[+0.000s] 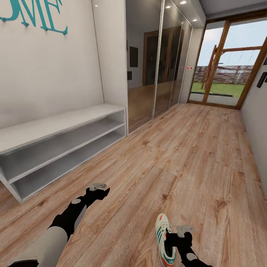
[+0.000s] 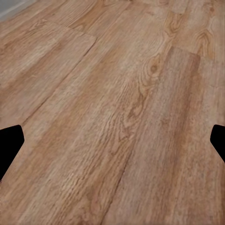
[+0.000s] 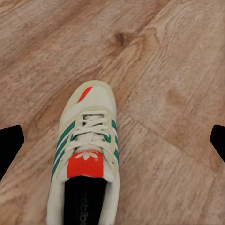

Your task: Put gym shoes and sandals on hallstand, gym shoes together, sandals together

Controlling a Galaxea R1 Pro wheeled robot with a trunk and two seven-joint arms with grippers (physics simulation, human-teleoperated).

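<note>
One gym shoe [image 1: 164, 240], cream-white with green stripes and a red-orange tongue patch, lies on the corridor floor [image 1: 193, 159] at the bottom of the head view. My right gripper [image 1: 184, 230] hovers just right of it. In the right wrist view the gym shoe [image 3: 86, 154] lies on the planks between the wide-apart fingers of the open right gripper [image 3: 112, 145], untouched by either one. My left gripper [image 1: 98, 186] is open above bare floor [image 2: 117, 108]. The other gym shoe and both sandals are out of view.
A low white bench [image 1: 55, 128] with two open shelves stands against the left wall under teal letters [image 1: 35, 15]; I see no floating shelf above it. Mirrored wardrobe doors [image 1: 159, 59] follow, and a glass door [image 1: 226, 63] ends the corridor. A wall [image 1: 257, 122] runs along the right.
</note>
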